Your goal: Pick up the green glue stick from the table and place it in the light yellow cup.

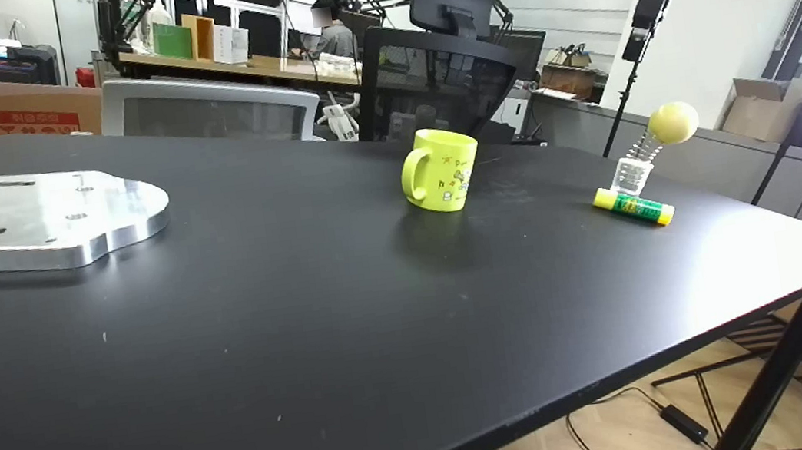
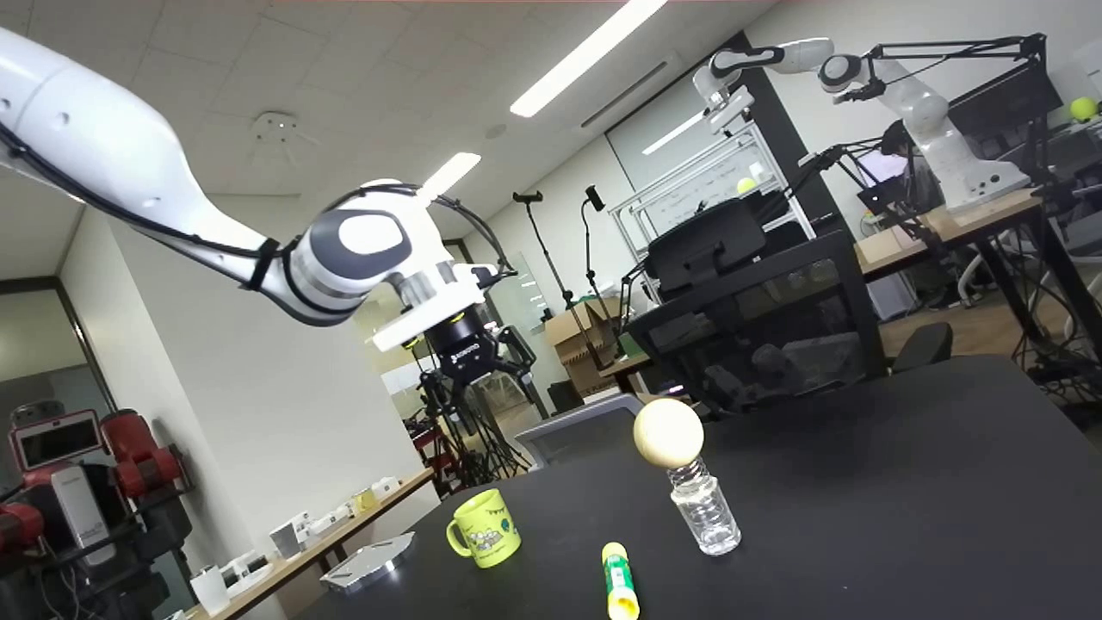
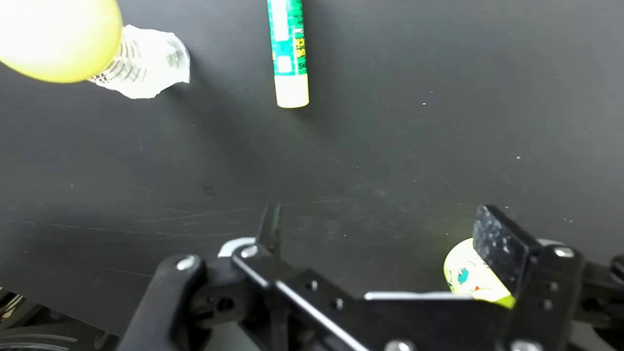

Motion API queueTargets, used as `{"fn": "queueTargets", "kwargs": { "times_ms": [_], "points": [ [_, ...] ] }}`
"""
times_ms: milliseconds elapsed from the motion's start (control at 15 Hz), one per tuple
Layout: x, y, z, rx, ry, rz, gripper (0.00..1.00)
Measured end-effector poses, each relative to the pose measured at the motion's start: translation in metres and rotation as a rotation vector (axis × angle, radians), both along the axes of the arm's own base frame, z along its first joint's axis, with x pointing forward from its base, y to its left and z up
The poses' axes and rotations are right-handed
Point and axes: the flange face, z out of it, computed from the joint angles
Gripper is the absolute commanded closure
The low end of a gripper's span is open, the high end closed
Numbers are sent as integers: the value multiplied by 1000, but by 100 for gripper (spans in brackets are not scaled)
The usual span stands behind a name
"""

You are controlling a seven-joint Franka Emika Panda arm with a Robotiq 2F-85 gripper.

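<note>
My fingers [image 3: 499, 248] spread wide above the desk [image 3: 390, 146], the green glue stick [image 3: 288, 53] lying at twelve o'clock in my wrist view, the light yellow cup [image 3: 466, 279] at four (a finger hides part from me), yellow ball [image 3: 63, 39] on a clear stand [image 3: 156, 63] at ten

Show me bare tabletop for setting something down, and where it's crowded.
In an exterior view, the black table is bare between the silver metal plate and the yellow-green mug, and in front of both. Another gap lies between mug and green glue stick. It is crowded where the glue stick lies close beside the clear bottle under the yellow ball.
</note>
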Motion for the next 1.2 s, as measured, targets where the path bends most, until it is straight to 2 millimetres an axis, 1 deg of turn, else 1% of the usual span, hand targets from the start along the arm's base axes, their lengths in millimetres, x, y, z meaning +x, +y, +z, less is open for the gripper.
{"fn": "queueTargets", "kwargs": {
  "times_ms": [67,200,467,667,800,1067,1200],
  "points": [
    [12,-2,-7,-9,9,4,0],
    [25,-5,-14,-18,18,7,0],
    [28,-5,-12,-17,18,8,0],
    [28,-6,-24,-6,28,5,0],
    [27,-11,-43,-4,34,-2,0],
    [22,-27,-98,-21,37,-10,0],
    [20,-34,-122,-27,36,-14,0]
  ]
}}
